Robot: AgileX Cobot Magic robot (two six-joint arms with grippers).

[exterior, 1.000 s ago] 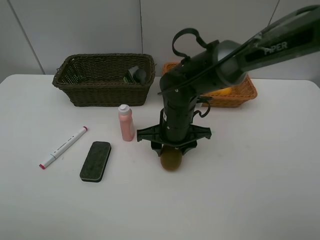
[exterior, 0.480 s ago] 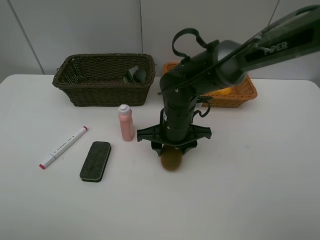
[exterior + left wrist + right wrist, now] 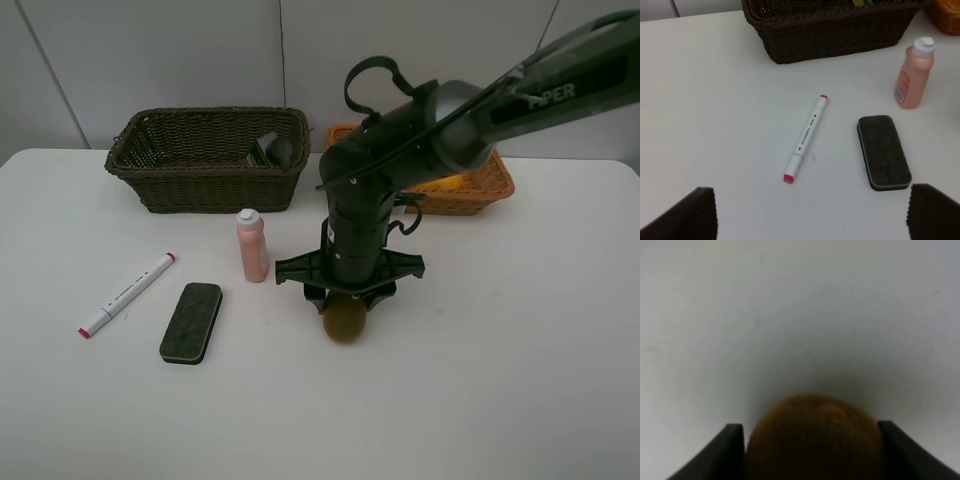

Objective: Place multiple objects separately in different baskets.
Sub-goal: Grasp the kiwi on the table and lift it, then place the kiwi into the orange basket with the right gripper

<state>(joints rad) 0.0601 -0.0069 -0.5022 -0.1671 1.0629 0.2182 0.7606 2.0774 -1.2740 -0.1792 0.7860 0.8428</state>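
Observation:
A brown kiwi [image 3: 343, 320] sits on the white table under my right gripper [image 3: 345, 306]. In the right wrist view the gripper [image 3: 812, 452] is shut on the kiwi [image 3: 812, 435], a black finger [image 3: 732, 450] pressed against each side. My left gripper [image 3: 810, 215] stands open above the table, short of a white marker [image 3: 806, 137], a black eraser [image 3: 883, 152] and a pink bottle [image 3: 912, 75]. From the high camera, the marker [image 3: 127, 295], eraser [image 3: 191, 322] and upright bottle [image 3: 252, 246] are left of the kiwi.
The dark wicker basket [image 3: 150, 190] at the back left holds a dark green bottle [image 3: 270, 150]. The orange basket [image 3: 485, 190] behind my right arm holds something yellow [image 3: 450, 183]. The left arm does not show in the high view.

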